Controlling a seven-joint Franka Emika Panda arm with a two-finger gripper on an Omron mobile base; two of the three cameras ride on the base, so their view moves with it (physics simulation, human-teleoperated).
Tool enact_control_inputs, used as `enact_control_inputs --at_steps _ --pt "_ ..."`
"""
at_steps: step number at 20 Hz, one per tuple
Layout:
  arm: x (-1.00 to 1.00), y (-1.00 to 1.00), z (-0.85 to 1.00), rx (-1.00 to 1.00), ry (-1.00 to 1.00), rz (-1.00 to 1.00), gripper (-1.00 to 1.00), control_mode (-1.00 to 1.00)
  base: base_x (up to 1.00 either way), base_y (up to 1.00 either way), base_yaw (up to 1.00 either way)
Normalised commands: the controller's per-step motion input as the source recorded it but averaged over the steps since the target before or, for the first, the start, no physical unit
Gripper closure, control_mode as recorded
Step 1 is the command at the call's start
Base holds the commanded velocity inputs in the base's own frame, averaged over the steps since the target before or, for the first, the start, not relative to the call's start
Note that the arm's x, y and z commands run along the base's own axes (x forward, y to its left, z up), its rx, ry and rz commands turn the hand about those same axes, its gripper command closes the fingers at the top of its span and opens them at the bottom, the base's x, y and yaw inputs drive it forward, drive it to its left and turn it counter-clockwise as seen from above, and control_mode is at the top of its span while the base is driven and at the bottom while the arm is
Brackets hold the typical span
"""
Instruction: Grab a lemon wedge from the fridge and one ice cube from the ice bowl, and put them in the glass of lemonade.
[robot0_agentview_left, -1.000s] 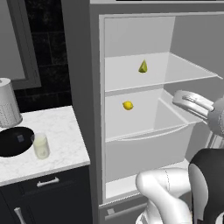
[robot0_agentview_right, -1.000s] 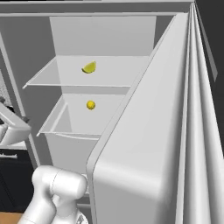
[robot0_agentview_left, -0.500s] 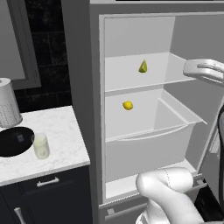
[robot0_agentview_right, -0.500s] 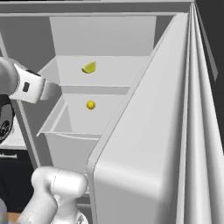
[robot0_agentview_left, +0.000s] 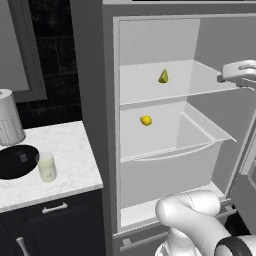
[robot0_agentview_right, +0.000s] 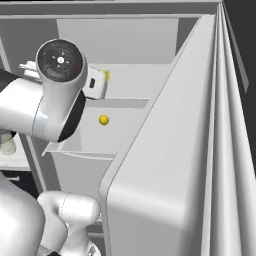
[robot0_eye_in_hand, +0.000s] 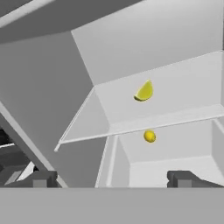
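With its jaws spread wide and nothing held, the gripper (robot0_eye_in_hand: 111, 178) is being aimed at the lemon wedge (robot0_eye_in_hand: 145, 91) lying on the upper shelf (robot0_agentview_left: 150, 90) of the open fridge (robot0_agentview_left: 90, 75), a light, probably slippery piece best pinched across its flat sides.

We see the fridge (robot0_agentview_left: 90, 100) matte grey outside, with a white interior. On its upper shelf (robot0_agentview_left: 150, 87) the lemon wedge (robot0_agentview_left: 163, 76) is yellow-green; lower in the frame the whole lemon (robot0_agentview_left: 146, 120) is bright yellow. At the lower left, the counter (robot0_agentview_left: 70, 150) is white marble with faint grey veining. The ice bowl (robot0_agentview_left: 10, 165) is black, the ice cube (robot0_agentview_left: 23, 158) pale grey-blue, the glass of lemonade (robot0_agentview_left: 47, 167) pale yellow, and the paper towel roll (robot0_agentview_left: 9, 117) white with a fine dotted pattern. The wall tiles (robot0_agentview_left: 52, 50) are speckled black.
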Motion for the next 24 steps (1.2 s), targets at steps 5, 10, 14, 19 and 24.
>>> enact_control_inputs --at_steps 5,10,14,19,24 --pt "0.67 0.07 -0.2 -0.06 0.01 0.0 -1.0 -1.0 0.0 0.0 0.0" --pt "0.87 0.09 -0.29 -0.04 0.03 0.0 -1.0 -1.0 0.0 0.0 0.0" --pt "0.96 0.04 -0.15 -0.04 0.05 0.0 -1.0 -1.0 0.0 0.0 0.0" --pt "0.95 0.1 -0.02 -0.05 0.08 -0.01 -1.0 -1.0 0.0 0.0 0.0" --pt "0.7 0.16 -0.02 -0.05 0.08 -0.06 -1.0 -1.0 0.0 0.0 0.0"
